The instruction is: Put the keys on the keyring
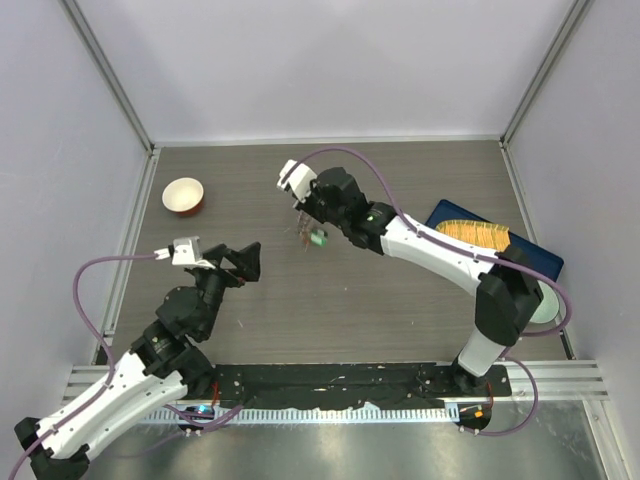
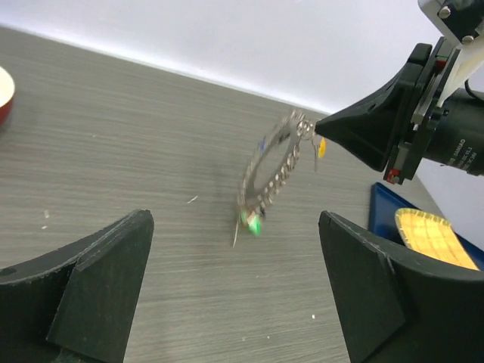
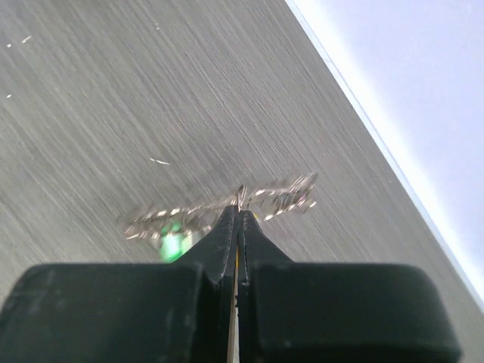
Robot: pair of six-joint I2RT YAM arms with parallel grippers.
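Above table (image 1: 400, 300), one keyring (image 2: 281, 180) in right claw (image 3: 240, 203)

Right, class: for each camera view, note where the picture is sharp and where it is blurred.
Top external view: evenly lit and sharp, though the toothed grey metal keyring shows tiny. Left wrist view: the keyring is smeared, while the right gripper pinching it looks crisp. Right wrist view: the keyring streaks with blur, while the grey wood-grain table is fairly sharp.

The keyring (image 2: 280, 178) is silver, the key tags (image 2: 252, 221) green and yellow, the table (image 1: 400, 310) grey wood-grain, the bowl (image 1: 184, 195) red-and-white.
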